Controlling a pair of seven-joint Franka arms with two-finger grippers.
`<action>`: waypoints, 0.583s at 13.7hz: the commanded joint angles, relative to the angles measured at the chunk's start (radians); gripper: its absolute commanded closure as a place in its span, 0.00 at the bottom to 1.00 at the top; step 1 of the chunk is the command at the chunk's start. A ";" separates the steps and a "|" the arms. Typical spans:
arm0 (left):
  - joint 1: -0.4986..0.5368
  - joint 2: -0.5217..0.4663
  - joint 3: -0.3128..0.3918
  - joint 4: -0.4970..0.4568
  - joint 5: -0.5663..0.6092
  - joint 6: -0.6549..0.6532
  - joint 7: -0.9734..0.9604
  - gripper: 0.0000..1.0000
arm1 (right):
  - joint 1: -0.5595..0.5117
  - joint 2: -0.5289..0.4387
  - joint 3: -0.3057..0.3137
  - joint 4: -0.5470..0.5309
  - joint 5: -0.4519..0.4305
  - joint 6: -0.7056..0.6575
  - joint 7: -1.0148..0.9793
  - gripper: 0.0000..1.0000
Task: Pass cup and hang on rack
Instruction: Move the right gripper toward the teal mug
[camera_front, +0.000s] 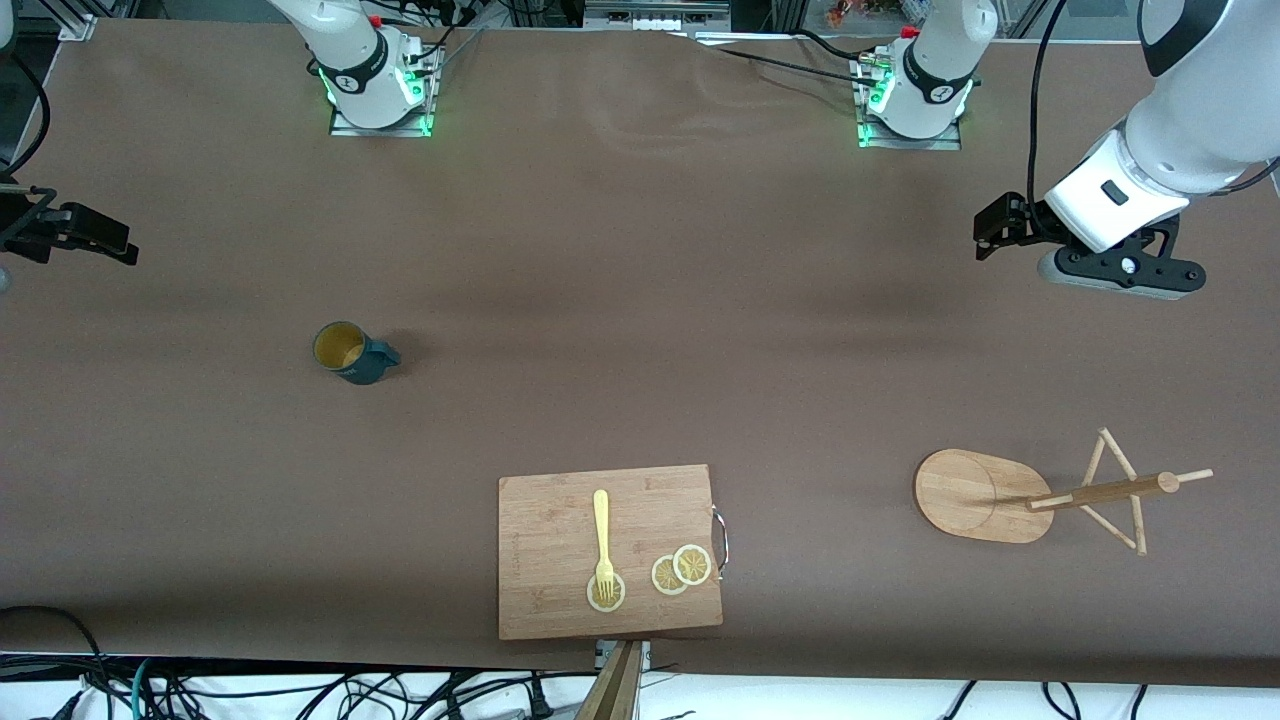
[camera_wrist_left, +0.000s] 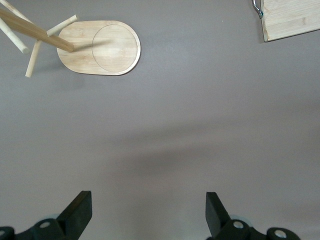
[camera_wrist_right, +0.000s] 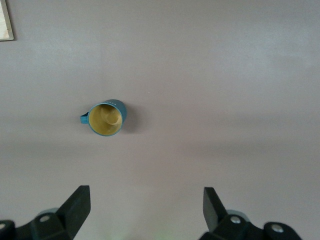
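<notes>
Front view shows the cup (camera_front: 351, 352) upright toward the right arm's end of the table, the rack (camera_front: 985, 495) toward the left arm's end, hence the handover. Right gripper (camera_wrist_right: 145, 210) hangs released and empty over bare table near the cup; left gripper (camera_wrist_left: 147, 212) waits likewise near the rack.

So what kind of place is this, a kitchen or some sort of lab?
Most likely a robotics lab staged like a kitchen: two robot arms bolted to a brown-covered table, loose cables along its edge, and props such as a teal cup, a bamboo mug rack and a cutting board.
</notes>
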 joint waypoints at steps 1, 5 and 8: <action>0.005 0.015 -0.005 0.033 -0.005 -0.016 -0.006 0.00 | -0.004 0.030 0.006 0.021 0.015 -0.008 0.003 0.00; 0.007 0.013 -0.005 0.033 -0.005 -0.018 -0.006 0.00 | 0.012 0.089 0.016 0.021 0.012 0.036 0.003 0.00; 0.007 0.013 -0.004 0.033 -0.005 -0.018 -0.006 0.00 | 0.035 0.181 0.016 0.027 0.014 0.084 -0.010 0.00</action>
